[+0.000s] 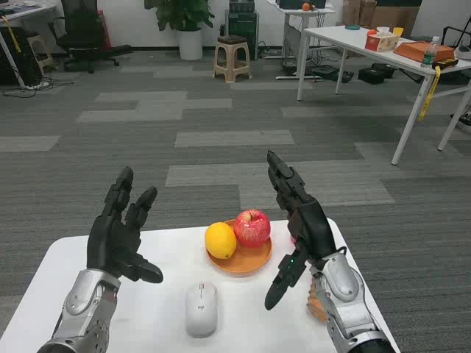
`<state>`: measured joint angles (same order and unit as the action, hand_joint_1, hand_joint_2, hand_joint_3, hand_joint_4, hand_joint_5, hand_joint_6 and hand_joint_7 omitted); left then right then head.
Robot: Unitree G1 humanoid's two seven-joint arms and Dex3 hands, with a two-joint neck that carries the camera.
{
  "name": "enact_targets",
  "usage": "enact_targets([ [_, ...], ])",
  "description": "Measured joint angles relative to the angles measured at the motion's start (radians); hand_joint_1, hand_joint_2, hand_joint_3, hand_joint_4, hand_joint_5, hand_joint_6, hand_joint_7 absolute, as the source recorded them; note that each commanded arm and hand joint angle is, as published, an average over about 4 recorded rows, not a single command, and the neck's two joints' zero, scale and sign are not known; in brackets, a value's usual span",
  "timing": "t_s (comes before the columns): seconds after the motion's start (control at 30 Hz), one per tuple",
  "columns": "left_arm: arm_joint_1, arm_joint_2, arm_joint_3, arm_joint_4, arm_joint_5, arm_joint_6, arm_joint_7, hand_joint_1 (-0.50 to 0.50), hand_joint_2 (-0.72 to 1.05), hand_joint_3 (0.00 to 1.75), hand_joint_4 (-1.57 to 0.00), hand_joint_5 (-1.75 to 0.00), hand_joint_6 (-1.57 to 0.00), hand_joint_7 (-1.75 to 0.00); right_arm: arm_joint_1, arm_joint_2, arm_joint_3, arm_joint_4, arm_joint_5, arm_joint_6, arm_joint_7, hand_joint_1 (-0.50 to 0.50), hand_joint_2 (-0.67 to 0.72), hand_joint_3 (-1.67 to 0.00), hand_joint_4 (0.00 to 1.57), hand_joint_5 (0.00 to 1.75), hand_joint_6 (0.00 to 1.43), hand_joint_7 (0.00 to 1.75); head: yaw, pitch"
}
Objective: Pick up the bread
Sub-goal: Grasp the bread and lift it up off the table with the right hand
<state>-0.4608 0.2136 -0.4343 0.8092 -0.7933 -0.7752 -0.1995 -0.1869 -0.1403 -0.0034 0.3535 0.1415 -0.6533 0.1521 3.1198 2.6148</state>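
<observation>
With both my left hand (121, 239) and right hand (300, 220) raised, open and empty, the bread (317, 305) peeks out beneath my right wrist, likely soft and light, so I'd cradle its sides gently.

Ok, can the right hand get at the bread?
Probably yes: the open right hand hovers right over the bread, which peeks out under its wrist; nothing else covers it.

Orange plate (243, 264) sits just left of the right hand (303, 220), holding a lemon (220, 240) and red apple (252, 226). White mouse (201, 309) lies between both hands, nearer the camera. Beige stool (232, 57) way back.
</observation>
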Motion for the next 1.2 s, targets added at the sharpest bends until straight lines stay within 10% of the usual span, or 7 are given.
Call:
enact_targets([
  [0.1, -0.008, -0.015, 0.032, -0.006, 0.046, 0.002, 0.006, 0.50, -0.41, 0.09, 0.00, -0.51, 0.00, 0.00, -0.084, -0.006, -0.027, 0.146, -0.082, -0.109, -0.057, -0.38, 0.72, 0.00, 0.00, 0.00, 0.00, 0.00, 0.111, 0.132],
  [0.23, -0.036, -0.042, 0.075, -0.030, 0.103, 0.003, 0.011, 0.50, -0.41, 0.09, 0.00, -0.51, 0.00, 0.00, -0.217, -0.028, -0.063, 0.278, -0.148, -0.248, -0.127, -0.38, 0.72, 0.00, 0.00, 0.00, 0.00, 0.00, 0.109, 0.130],
  [0.67, -0.028, -0.055, 0.076, -0.070, 0.129, 0.012, 0.014, 0.50, -0.44, 0.09, 0.00, -0.51, 0.00, 0.00, -0.172, -0.028, -0.036, 0.230, -0.126, -0.258, -0.137, -0.38, 0.72, 0.00, 0.00, 0.00, 0.00, 0.00, 0.086, 0.107],
  [1.03, -0.007, -0.024, 0.076, -0.085, 0.131, 0.024, 0.016, 0.50, -0.37, 0.09, 0.00, -0.51, 0.00, 0.00, -0.151, -0.106, 0.048, 0.211, -0.110, -0.243, -0.138, -0.40, 0.72, 0.00, 0.00, 0.00, 0.00, 0.00, 0.138, -0.274],
  [1.2, 0.008, 0.000, 0.075, -0.086, 0.131, 0.042, 0.016, 0.50, -0.37, 0.09, 0.00, -0.51, 0.00, 0.00, -0.148, -0.152, 0.078, 0.219, -0.097, -0.243, -0.133, -0.42, 0.72, 0.00, 0.00, 0.00, 0.00, 0.00, 0.128, -0.347],
])
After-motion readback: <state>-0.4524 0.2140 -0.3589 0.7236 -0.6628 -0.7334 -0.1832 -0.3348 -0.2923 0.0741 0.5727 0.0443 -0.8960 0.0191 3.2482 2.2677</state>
